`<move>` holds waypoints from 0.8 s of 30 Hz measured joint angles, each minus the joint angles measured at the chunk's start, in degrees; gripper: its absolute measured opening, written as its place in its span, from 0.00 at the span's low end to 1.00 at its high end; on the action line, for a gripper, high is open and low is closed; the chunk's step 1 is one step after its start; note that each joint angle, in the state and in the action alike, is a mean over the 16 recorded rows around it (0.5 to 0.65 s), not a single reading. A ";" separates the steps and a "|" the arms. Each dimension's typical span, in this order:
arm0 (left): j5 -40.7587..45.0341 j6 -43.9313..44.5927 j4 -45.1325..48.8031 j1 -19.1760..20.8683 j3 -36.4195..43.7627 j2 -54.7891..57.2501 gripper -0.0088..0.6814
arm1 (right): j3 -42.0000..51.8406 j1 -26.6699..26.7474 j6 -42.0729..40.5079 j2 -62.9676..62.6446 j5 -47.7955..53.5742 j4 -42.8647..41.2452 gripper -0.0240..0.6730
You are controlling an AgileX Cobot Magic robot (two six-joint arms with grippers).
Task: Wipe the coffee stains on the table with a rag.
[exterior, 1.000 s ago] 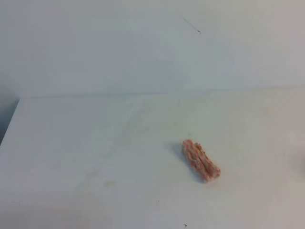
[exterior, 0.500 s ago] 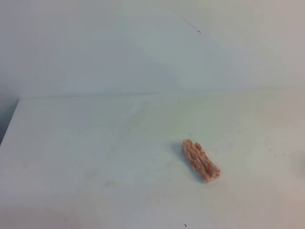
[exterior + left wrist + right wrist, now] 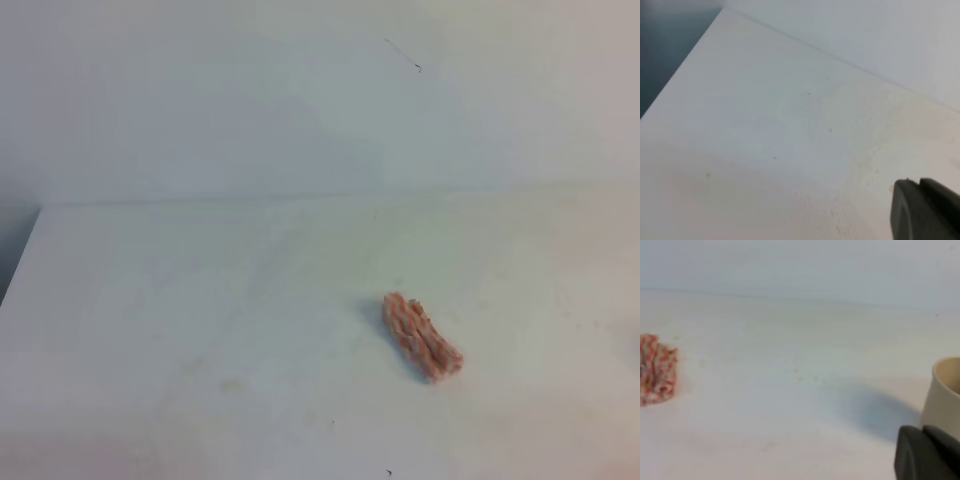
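The rag (image 3: 422, 337), a bunchy pink-red and white cloth, lies alone on the white table (image 3: 150, 300), right of centre; in the right wrist view the rag (image 3: 656, 369) sits at the far left edge. A faint small tan mark (image 3: 232, 384) shows left of the rag; I cannot tell whether it belongs to the coffee stains, and no clear puddle shows. Neither gripper appears in the exterior view. My left gripper (image 3: 920, 187) hovers over bare table, its dark fingertips together. My right gripper (image 3: 922, 432) is shut and empty, far right of the rag.
A beige paper cup (image 3: 946, 390) stands right beside my right gripper, casting a shadow to its left. The table's left edge (image 3: 680, 65) drops off to a dark floor. A pale wall rises behind the table.
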 joint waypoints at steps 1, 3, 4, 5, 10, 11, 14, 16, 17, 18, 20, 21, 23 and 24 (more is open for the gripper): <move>0.00 0.00 0.00 0.00 0.00 0.00 0.01 | 0.11 -0.82 0.00 0.00 -0.01 0.00 0.03; 0.00 0.00 0.00 0.00 0.00 0.00 0.01 | 0.22 -2.33 0.00 -0.08 -0.06 0.00 0.03; 0.00 0.00 0.00 0.00 0.00 0.00 0.01 | 0.31 -3.00 0.00 -0.15 -0.16 0.00 0.03; 0.00 0.00 0.00 0.00 0.00 0.00 0.01 | 0.42 -3.63 0.00 -0.23 -0.27 0.00 0.03; 0.00 0.00 0.00 0.00 0.00 0.00 0.01 | 0.42 -5.92 0.00 -0.23 -0.46 0.00 0.03; 0.00 0.00 0.00 0.00 0.00 0.00 0.01 | 0.42 -6.15 0.00 -0.23 -0.49 0.00 0.03; 0.00 0.00 0.00 0.00 0.00 0.00 0.01 | 0.52 -6.45 0.00 -0.30 -0.61 0.00 0.03; 0.00 0.00 0.00 0.00 0.00 0.00 0.01 | 0.74 -6.48 0.00 -0.46 -0.70 0.00 0.03; 0.00 0.00 0.00 0.00 0.00 0.00 0.01 | 0.84 -6.48 0.00 -0.53 -0.78 0.00 0.03; 0.00 0.00 0.00 0.00 0.00 0.00 0.01 | 0.95 -6.48 -0.01 -0.61 -0.86 0.00 0.03; 0.00 0.00 0.00 0.00 0.00 0.00 0.01 | 0.84 -6.48 0.00 -0.53 -0.79 0.00 0.03; 0.00 0.00 0.00 0.00 0.00 0.00 0.01 | 0.74 -6.48 0.00 -0.46 -0.72 0.00 0.03; 0.00 0.00 0.00 0.00 0.00 0.00 0.01 | 0.74 -6.48 0.00 -0.46 -0.72 0.00 0.03; 0.00 0.00 0.00 0.00 0.00 0.00 0.01 | 0.74 -6.48 0.00 -0.46 -0.72 0.00 0.03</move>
